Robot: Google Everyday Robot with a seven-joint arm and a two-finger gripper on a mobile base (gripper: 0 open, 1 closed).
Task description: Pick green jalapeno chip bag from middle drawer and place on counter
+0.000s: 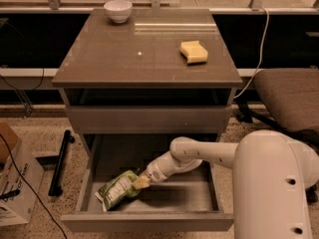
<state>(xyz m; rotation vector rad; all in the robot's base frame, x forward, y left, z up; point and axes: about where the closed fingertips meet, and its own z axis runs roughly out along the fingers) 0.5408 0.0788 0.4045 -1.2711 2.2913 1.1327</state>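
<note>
Speckled flooring surrounds a grey-brown cabinet; a cardboard box [14, 185] stands at the scene's 8 o'clock edge and the robot's white body [275, 183] fills the 4 o'clock corner. Nearest the viewer, the middle drawer [149, 222] is pulled fully out, its grey floor exposed. The green jalapeno chip bag [115, 189] lies flat at the 7 o'clock part of that floor, white panel up, near the front wall. The arm [199, 156] reaches in from 3 o'clock, and the gripper [141, 182] meets the bag's 2 o'clock corner, touching it. The jaws are closing on the foil. Step in hand, as judged: the grasp inside the drawer. The lift has not begun, since the bag rests on the drawer floor. The next move calls for a firm hold on the crinkled foil, a rise clear of the drawer front above, then a carry toward 12 o'clock. Farther back, the counter [124, 59], a glossy surface, bears a yellow sponge [194, 52] at 2 o'clock and a white bowl [118, 10] at its far edge. A chair [289, 96] stands at 3 o'clock.
</note>
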